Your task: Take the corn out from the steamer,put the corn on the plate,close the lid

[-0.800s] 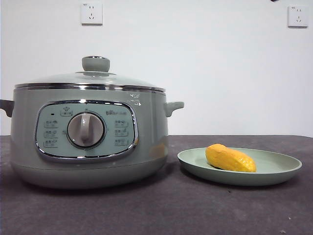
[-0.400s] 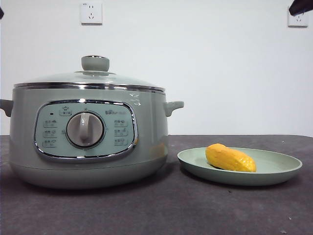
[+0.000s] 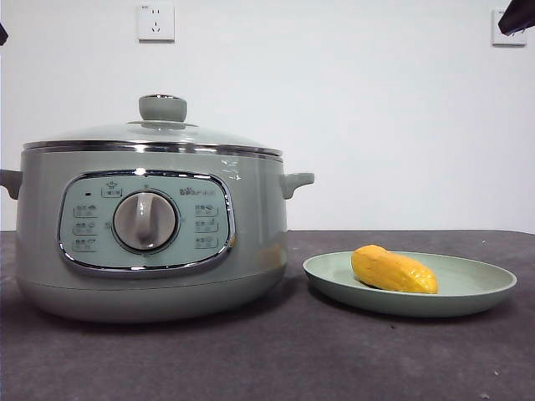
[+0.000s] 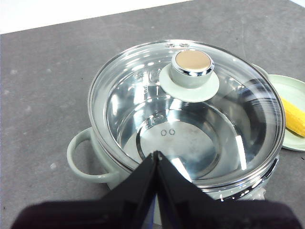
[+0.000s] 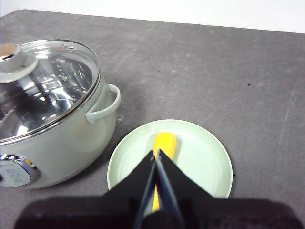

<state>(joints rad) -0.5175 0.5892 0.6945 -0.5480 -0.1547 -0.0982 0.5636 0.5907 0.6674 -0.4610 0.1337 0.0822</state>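
While the lid point(image 3: 153, 134) sits on the steamer point(image 3: 150, 238), corn point(image 3: 393, 270) lies on the plate point(image 3: 468, 292).
Left gripper point(image 4: 156, 153) and right gripper point(image 5: 155, 153) hang above, jaws pressed together, empty.

the front view sits low, about level with the table point(image 3: 251, 359), and looks straight across it at a white wall; the steamer point(image 3: 150, 242) stands near and large, the plate point(image 3: 468, 294) beside it. the left wrist view looks steeply down from close above the lid point(image 4: 190, 71), its own closed jaws rising into the picture, with the plate's rim at one edge. the right wrist view looks down from higher up over the plate, with the steamer's side alongside. all three views share the steamer, lid and plate.
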